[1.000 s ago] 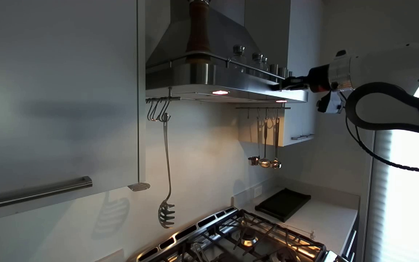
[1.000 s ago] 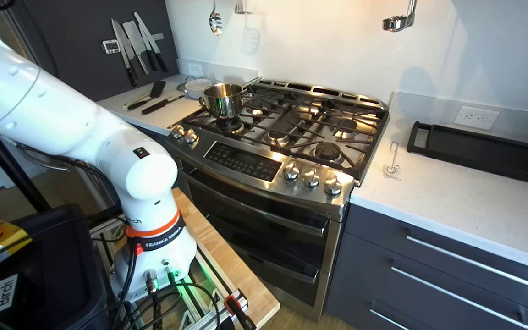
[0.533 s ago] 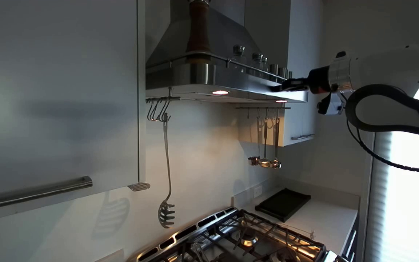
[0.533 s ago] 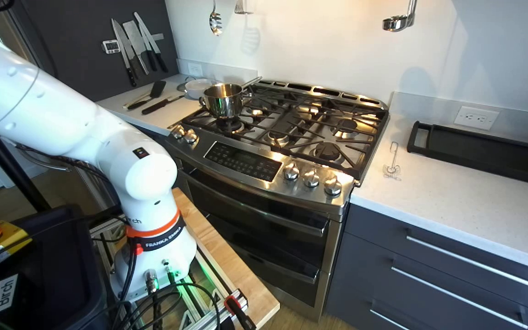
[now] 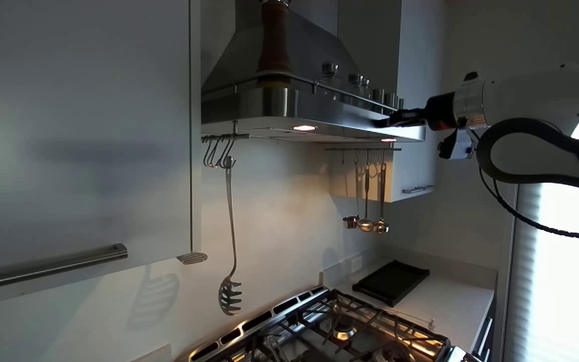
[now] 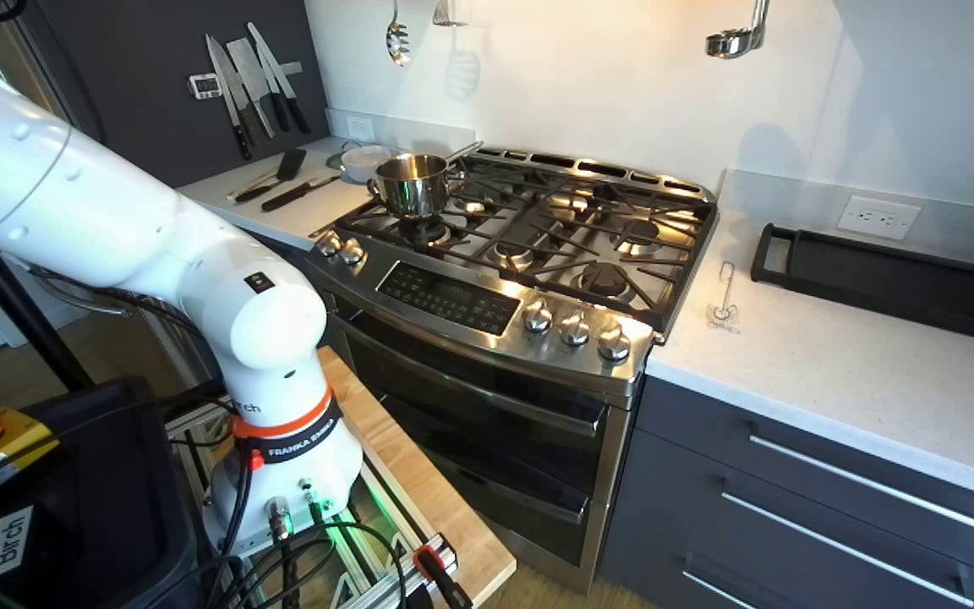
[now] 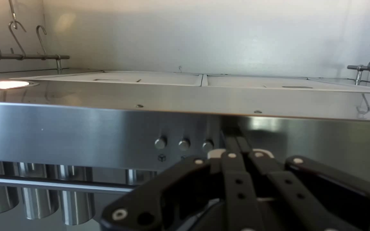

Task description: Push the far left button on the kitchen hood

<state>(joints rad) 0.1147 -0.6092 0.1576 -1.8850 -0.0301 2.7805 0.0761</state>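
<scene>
Where the hand (image 7: 235,138) points, kitchen hood (image 5: 330,112) close ahead, three buttons (image 7: 184,144) alongside

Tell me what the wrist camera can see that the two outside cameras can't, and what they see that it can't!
Only the wrist view: small round buttons on the kitchen hood, with tiny symbols next to them.

Only the exterior views: the stove, a shiny pot, a black tray and the robot's white arm.

Shared by the wrist view and an exterior view: the kitchen hood, its glowing lamps, metal canisters and the gripper.
</scene>
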